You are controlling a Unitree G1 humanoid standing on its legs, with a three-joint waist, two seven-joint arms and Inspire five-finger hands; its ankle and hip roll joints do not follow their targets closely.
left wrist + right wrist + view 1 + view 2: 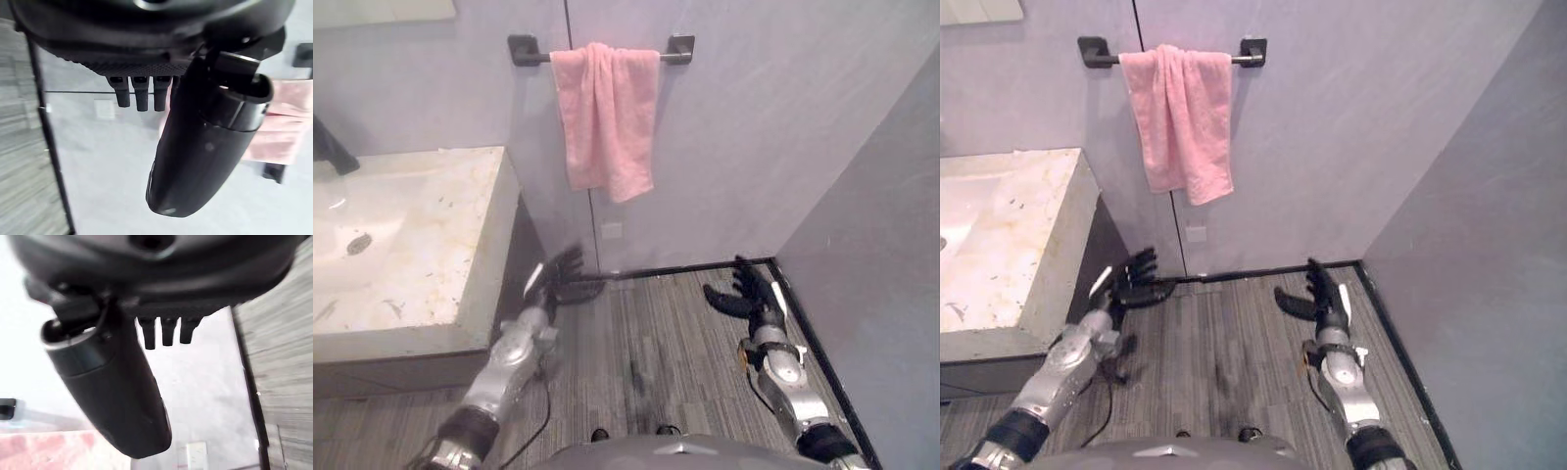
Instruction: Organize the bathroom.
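A pink towel [605,117] hangs bunched over a dark wall bar [677,51], high on the grey wall; it also shows as the towel [283,132] in the left wrist view. My left hand [558,276] is raised low beside the sink counter, fingers straight and open, holding nothing. My right hand [744,294] hovers over the floor near the right corner, fingers spread open and empty. Both hands are well below the towel and apart from it.
A pale stone sink counter [460,245] with a drain [358,244] stands at the left, a dark tap [333,152] above it. Grey striped floor [656,343] runs to a black skirting [695,267]. A side wall [881,294] closes the right.
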